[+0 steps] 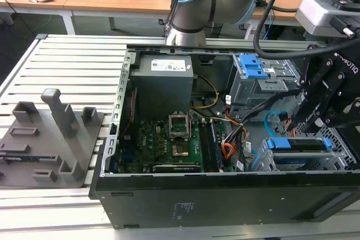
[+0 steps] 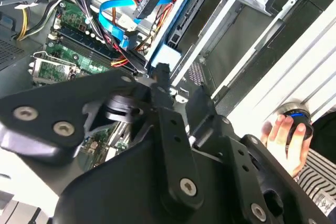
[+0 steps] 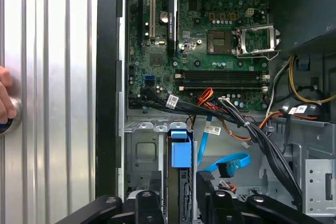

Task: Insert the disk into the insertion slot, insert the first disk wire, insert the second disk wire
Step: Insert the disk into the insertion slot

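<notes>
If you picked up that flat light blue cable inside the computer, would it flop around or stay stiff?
Probably floppy: the light-blue cable curls in a loose loop in the second wrist view. It looks thin and flat, so likely light. Its dark plug seems unplugged, so it might dangle and swing.

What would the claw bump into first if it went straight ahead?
Probably the disk in its blue carrier, right ahead of the claw; depth is hard to judge.
</notes>
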Controlling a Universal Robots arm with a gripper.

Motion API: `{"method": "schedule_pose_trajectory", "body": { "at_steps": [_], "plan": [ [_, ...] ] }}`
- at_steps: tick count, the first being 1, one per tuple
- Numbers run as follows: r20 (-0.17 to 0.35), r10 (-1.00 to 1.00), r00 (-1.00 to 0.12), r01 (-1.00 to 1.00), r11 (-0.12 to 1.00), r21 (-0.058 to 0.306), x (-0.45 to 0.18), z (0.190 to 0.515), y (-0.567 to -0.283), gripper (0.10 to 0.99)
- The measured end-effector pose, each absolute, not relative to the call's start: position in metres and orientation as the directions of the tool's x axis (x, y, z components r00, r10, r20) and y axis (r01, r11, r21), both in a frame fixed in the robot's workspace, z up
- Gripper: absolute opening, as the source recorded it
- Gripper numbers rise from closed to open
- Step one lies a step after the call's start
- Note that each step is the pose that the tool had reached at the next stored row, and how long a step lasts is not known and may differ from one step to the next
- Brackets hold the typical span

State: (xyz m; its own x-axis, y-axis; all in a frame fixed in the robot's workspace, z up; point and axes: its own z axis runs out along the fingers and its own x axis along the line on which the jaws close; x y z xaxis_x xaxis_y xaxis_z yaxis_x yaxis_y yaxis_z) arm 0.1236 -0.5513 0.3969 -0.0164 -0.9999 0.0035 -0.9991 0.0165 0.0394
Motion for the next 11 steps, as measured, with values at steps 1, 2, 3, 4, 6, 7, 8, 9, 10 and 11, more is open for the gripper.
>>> {"method": "schedule_pose_trajectory", "body": {
  "at_steps": [1,2,3,4,6,7,8,9,10,11],
  "plan": [
    [0.003,-1.0,-0.016,-0.999,0.017,0.039,0.1236,0.3969,-0.5513,0.353],
    [0.003,-1.0,-0.016,-0.999,0.017,0.039,0.1236,0.3969,-0.5513,0.294],
    [0.003,-1.0,-0.016,-0.999,0.016,0.039,0.1236,0.3969,-0.5513,0.235],
    [0.003,-1.0,-0.016,-0.999,0.017,0.039,0.1236,0.3969,-0.5513,0.235],
    [0.003,-1.0,-0.016,-0.999,0.017,0.039,0.1235,0.3969,-0.5513,0.106],
    [0.003,-1.0,-0.016,-0.999,0.017,0.039,0.1236,0.3969,-0.5513,0.106],
    [0.003,-1.0,-0.016,-0.999,0.017,0.039,0.1236,0.3968,-0.5513,0.106],
    [0.003,-1.0,-0.016,-0.999,0.017,0.039,0.1236,0.3968,-0.5513,0.106],
    [0.003,-1.0,-0.016,-0.999,0.016,0.039,0.1236,0.3968,-0.5513,0.106],
    [0.003,-1.0,-0.016,-0.999,0.016,0.039,0.125,0.3966,-0.5513,0.106]
  ]
}}
